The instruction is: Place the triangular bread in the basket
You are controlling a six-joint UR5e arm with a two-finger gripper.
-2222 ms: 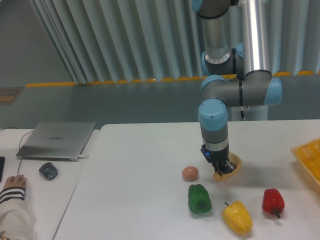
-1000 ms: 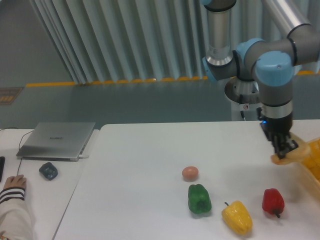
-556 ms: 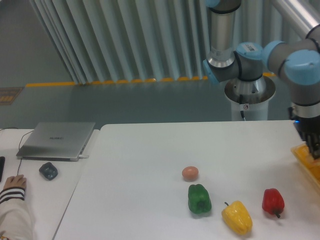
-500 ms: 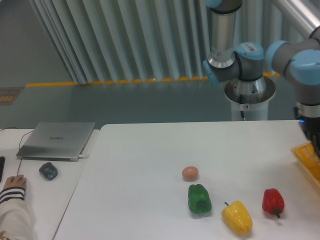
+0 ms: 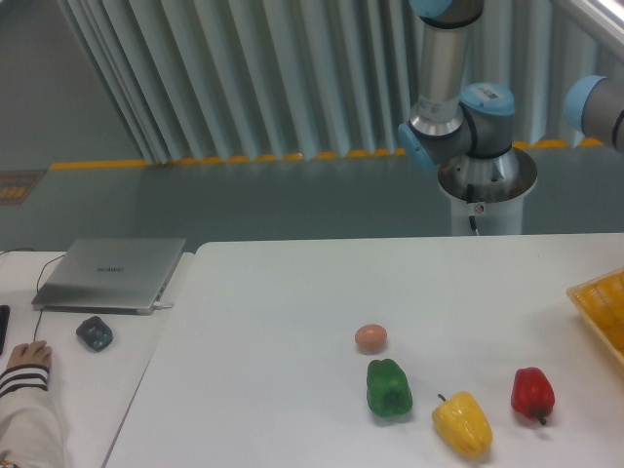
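1. The white table (image 5: 292, 292) fills the lower part of the view, with a wall of grey vertical slats behind it.
2. The robot arm (image 5: 458, 88) rises at the back right from its round base; a blue-capped joint shows at the right edge, and the arm runs out of the picture there.
3. The claw is outside the picture, so I cannot tell whether it is open, closed or gripping anything.
4. The basket (image 5: 603, 304), yellow-orange with a grid pattern, sits at the right edge of the table; only its left corner shows.
5. The triangular bread cannot be seen anywhere on the table or in the visible corner of the basket, so where it lies cannot be told.
6. A small brownish ball (image 5: 370, 337) rests near the middle of the table.
7. A green pepper (image 5: 389, 387) stands just in front of the ball, close but apart from it.
8. A yellow pepper (image 5: 462, 423) lies to the right of the green one, near the front edge.
9. A red pepper (image 5: 532, 393) lies further right, well apart from the basket.
10. On a separate desk at the left, a closed grey laptop (image 5: 109, 273) lies flat, with a dark mouse (image 5: 95, 333) in front of it.
11. A person's hand (image 5: 25, 353) with a striped cuff rests at the left edge near the mouse.
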